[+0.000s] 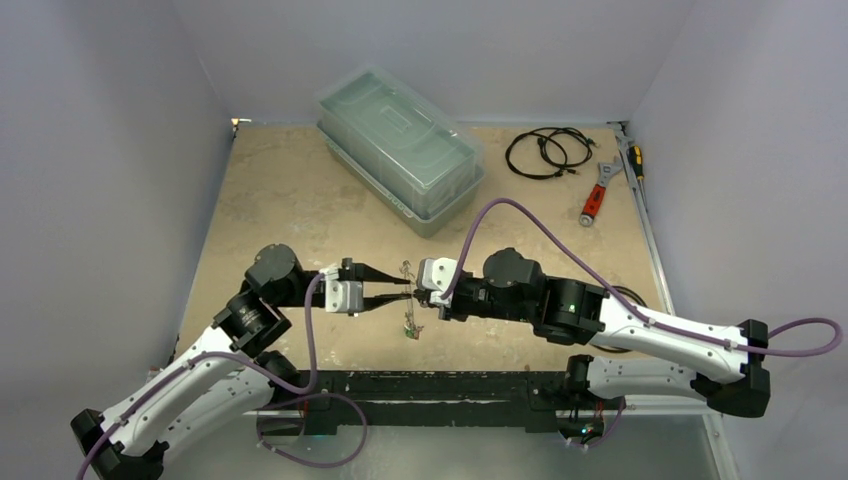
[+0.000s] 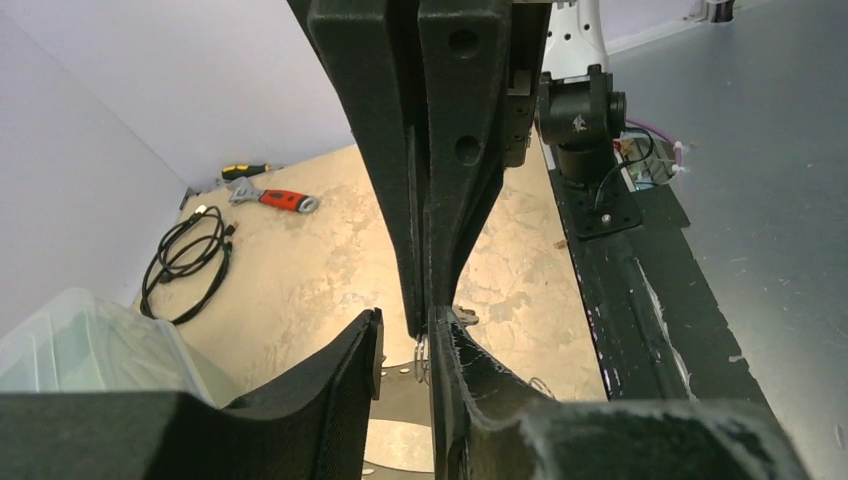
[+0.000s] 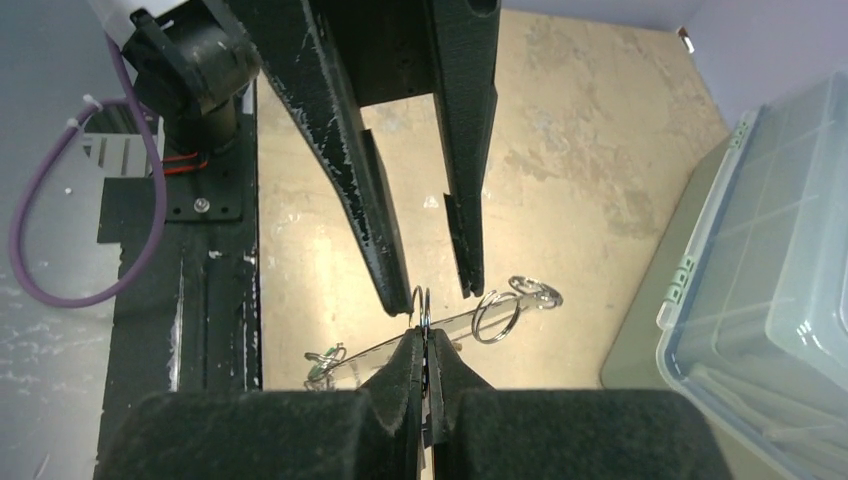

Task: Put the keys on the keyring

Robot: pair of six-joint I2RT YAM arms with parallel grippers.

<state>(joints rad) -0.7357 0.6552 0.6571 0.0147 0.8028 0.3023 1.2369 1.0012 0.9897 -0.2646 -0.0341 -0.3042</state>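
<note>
The keyring (image 3: 455,322), a thin silver plate seen edge-on, hangs in the air above the table between both arms. My right gripper (image 3: 424,335) is shut on it, pinching a small split ring (image 3: 420,303) that the plate hangs from. Two more split rings (image 3: 496,316) hang further along the plate. A green-headed key (image 3: 322,361) dangles at its near end. My left gripper (image 3: 432,297) stands open, one finger on each side of the pinched ring. In the left wrist view the plate (image 2: 400,395) with its rim holes lies below my open left gripper (image 2: 405,340). From above, the keys (image 1: 410,327) hang under the meeting grippers.
A clear lidded plastic box (image 1: 400,150) sits at the back centre. A coiled black cable (image 1: 545,152), a red-handled wrench (image 1: 597,195) and a screwdriver (image 1: 634,160) lie at the back right. A black mounting rail (image 1: 440,385) runs along the near edge.
</note>
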